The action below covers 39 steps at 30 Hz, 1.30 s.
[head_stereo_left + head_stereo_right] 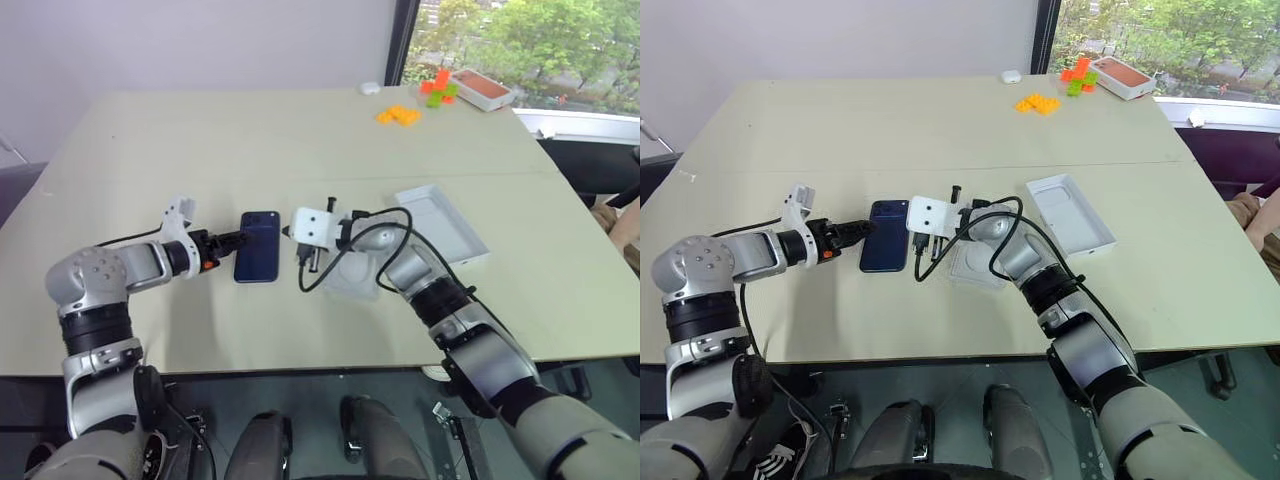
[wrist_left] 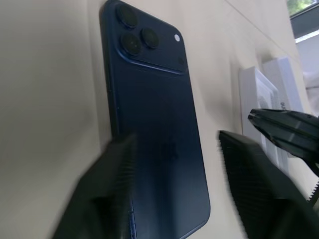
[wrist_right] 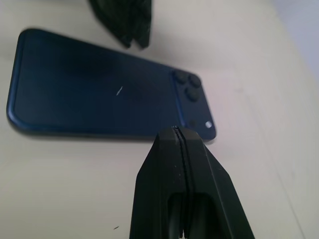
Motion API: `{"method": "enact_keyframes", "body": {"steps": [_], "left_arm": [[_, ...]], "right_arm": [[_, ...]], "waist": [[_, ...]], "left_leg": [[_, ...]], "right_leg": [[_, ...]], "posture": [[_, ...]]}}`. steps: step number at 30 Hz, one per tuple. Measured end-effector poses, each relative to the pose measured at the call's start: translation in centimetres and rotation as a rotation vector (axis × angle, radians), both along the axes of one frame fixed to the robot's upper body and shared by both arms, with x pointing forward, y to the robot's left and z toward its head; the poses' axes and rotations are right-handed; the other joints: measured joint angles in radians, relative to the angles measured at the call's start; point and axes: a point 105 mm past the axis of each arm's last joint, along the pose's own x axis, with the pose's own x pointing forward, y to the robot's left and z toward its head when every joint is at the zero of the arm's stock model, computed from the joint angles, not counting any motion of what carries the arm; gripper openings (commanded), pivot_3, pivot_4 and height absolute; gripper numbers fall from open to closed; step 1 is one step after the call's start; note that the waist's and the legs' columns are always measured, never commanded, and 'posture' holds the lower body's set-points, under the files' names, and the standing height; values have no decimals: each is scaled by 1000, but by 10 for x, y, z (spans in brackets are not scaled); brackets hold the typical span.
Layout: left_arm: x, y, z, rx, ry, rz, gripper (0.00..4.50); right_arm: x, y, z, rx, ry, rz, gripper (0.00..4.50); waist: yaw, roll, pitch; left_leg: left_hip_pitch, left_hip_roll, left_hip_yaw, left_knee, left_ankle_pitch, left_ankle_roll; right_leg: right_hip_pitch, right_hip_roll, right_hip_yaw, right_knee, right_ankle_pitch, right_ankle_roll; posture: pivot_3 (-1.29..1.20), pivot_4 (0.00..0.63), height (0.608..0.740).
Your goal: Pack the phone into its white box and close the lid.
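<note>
Your slim dark navy-blue smartphone [image 1: 258,246] lies flat on the pale beige desk [image 1: 300,140], glossy back up, with its camera cluster at the far corner on your left side. It sits between your two hands.

Your left hand [image 1: 240,238] reaches in from the left. In the left wrist view its two black fingers [image 2: 107,194] stand apart, one to each side of the phone's near end; the hand is partly open and whether the pads touch the phone's edges cannot be told. The phone rests on the desk, not lifted.

Your right hand [image 3: 180,137] comes in from the right side of the phone. The right wrist view shows its two black fingers pressed together into a single point, shut on nothing, with the tip just beside the phone's long edge near the camera cluster. Whether the tip touches the edge cannot be told.

Behind your right forearm, a shallow white rectangular tray with a clear, shiny floor [image 1: 975,265] lies on the desk just beside the phone's right side, partly hidden by the wrist and its black cable. Farther right, well apart from the phone, a shallow white rectangular shell [image 1: 1070,214] lies with its pale grey hollow side up, at a slant.

At the far right corner of the desk sit an orange-red flat box [image 1: 482,90], some orange and green blocks [image 1: 437,88] and yellow blocks [image 1: 398,116].
</note>
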Motion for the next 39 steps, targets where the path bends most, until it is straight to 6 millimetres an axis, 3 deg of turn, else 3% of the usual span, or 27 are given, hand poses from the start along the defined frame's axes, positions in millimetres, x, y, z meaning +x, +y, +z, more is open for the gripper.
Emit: {"method": "enact_keyframes", "body": {"steps": [14, 36, 39], "left_arm": [[4, 6, -13, 21, 104, 53, 2746], [13, -16, -21, -37, 136, 20, 2746], [12, -29, -21, -77, 151, -15, 2746]], "right_arm": [[3, 3, -16, -97, -9, -17, 0], [-2, 11, -29, -154, 16, 5, 0], [-1, 10, -30, -156, 14, 1, 0]], "waist": [[-16, 0, 0], [3, 0, -2], [9, 0, -2]], "left_leg": [[0, -1, 0, 0, 1, -2], [3, -3, -2, 0, 2, -4], [3, -3, -3, 0, 2, -4]], "right_leg": [[0, -1, 0, 0, 0, 0], [4, -2, 0, 0, 0, 0], [4, -2, -1, 0, 0, 0]], "posture": [[0, 150, 740], [0, 150, 740], [0, 150, 740]]}}
